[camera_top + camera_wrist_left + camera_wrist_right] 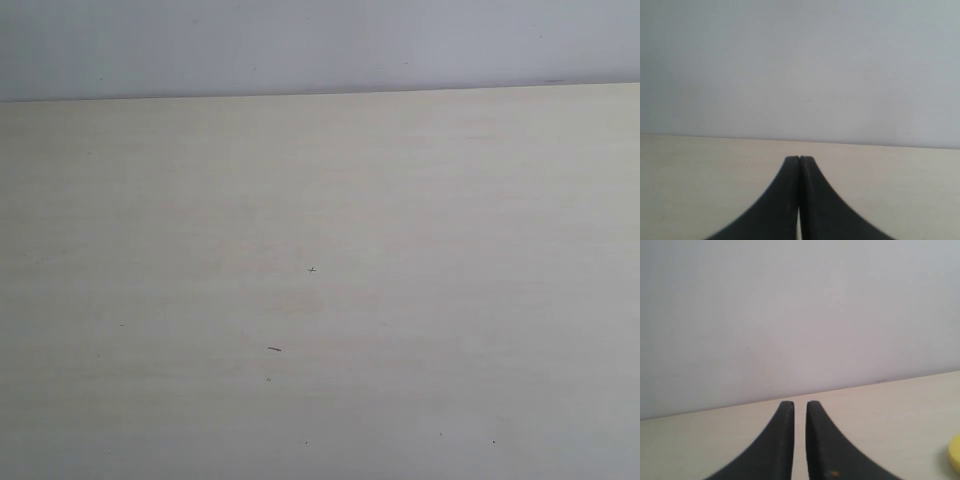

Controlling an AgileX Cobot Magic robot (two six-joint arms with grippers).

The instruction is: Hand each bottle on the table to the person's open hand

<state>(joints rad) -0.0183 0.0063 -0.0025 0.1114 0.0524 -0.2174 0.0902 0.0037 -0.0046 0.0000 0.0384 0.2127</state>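
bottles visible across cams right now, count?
1: a yellow sliver, likely the yellow bottle, cut off at the right wrist view's edge, on the table. None in the other views; others may be off-frame.

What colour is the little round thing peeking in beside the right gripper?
Yellow. The rounded object shows only in the right wrist view, partly cut off.

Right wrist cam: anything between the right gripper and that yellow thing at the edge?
Nothing: only bare table lies between the right gripper and the yellow object, a sliver at the picture's edge. Shows in the right wrist view only.
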